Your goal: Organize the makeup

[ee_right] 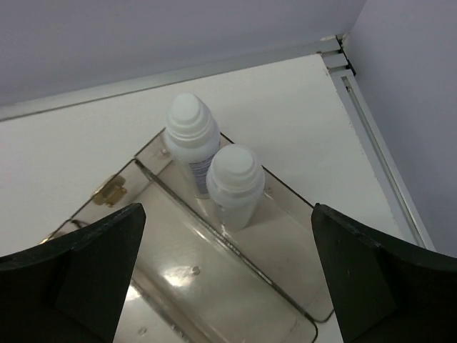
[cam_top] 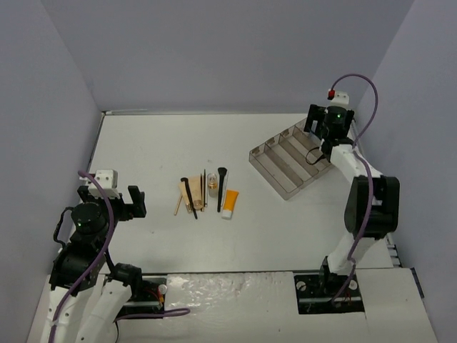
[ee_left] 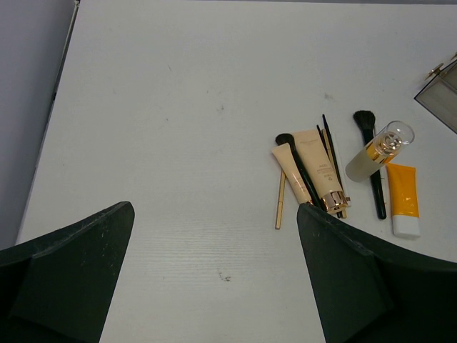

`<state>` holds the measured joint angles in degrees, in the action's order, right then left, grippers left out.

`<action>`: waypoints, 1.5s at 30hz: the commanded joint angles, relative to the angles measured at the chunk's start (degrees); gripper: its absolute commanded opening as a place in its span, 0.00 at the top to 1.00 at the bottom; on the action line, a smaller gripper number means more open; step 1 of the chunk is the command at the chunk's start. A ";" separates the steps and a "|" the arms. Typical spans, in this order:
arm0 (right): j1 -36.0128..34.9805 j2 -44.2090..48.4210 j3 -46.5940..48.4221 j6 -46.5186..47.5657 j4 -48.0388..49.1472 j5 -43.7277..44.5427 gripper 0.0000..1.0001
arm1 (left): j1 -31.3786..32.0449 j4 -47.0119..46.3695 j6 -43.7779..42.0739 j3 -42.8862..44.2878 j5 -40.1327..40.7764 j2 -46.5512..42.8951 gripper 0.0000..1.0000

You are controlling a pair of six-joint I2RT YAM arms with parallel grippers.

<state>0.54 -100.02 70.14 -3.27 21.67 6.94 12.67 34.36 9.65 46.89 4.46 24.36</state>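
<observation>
The right end effector point(ee_right: 227, 214) hangs open above two bottles point(ee_right: 234, 179), apparently wide enough to clear their caps. Both stand upright, side by side, in the tray's point(ee_right: 186, 286) end compartment. The left end effector point(ee_left: 214, 211) is open and empty. The other makeup point(cam_top: 229, 204) lies clustered on the table point(cam_top: 157, 157).

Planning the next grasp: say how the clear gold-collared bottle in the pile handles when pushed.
The bottle looks round and stands upright, so a push would probably tip it over. Its glassy surface looks slippery and breakable. It seems to stand beside a black brush, which may shift.
</observation>
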 commanded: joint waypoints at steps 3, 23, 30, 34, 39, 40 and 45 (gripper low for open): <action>-7.89 17.46 -4.44 -2.76 -5.11 -1.35 0.00 | -0.19 -3.85 0.72 0.74 -0.68 1.23 0.03; -44.59 7.32 -10.12 4.53 1.44 -19.49 0.00 | -0.36 -3.43 0.81 0.74 -0.24 3.13 0.03; -45.40 0.73 -8.06 5.42 3.51 -20.52 0.05 | -0.36 -3.55 0.72 0.74 -0.24 3.19 0.03; -45.63 -1.48 -7.65 5.73 4.60 -20.21 0.11 | -0.36 -3.68 0.81 0.74 -0.33 3.24 0.03; -45.63 -3.01 -7.55 5.82 6.50 -19.67 0.19 | -0.36 -3.68 0.72 0.74 -0.33 3.24 0.03; -45.70 -3.22 -7.48 5.89 6.92 -19.53 0.20 | -0.36 -3.61 0.72 0.74 -0.33 3.24 0.03; -45.70 -4.06 -7.07 5.99 8.07 -19.51 0.31 | -0.36 -3.60 0.79 0.74 -0.26 3.24 0.03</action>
<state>-44.73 -104.36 60.06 1.86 24.08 -12.47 12.67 34.37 9.65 46.89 4.30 26.41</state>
